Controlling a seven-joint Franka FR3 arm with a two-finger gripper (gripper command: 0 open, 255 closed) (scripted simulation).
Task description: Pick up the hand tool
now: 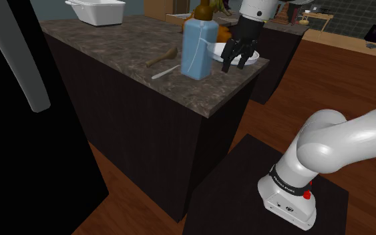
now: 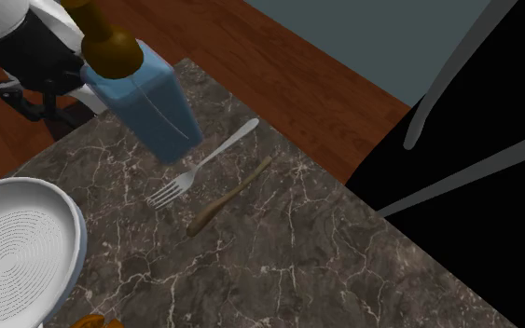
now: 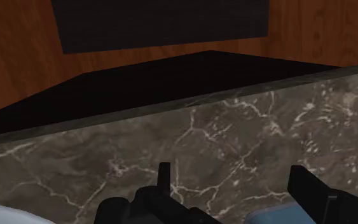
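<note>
The gripper (image 1: 235,65) is hanging beside the white bowl (image 2: 18,252), which is showing its ridged inside, with its jaws released and grasping nothing. In the shoulder view, the slender brown hand tool (image 1: 161,59) is lying on the marble counter (image 1: 113,40) beside a fork (image 1: 166,71), at nine o'clock from the blue bottle (image 1: 198,50). The lettering on the arm is too small to read.

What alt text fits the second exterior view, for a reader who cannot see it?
A silver fork and a slim brown tool lie side by side on a dark marble counter, beside a blue bottle with a brown cap. A white ribbed dish sits at the left.
</note>
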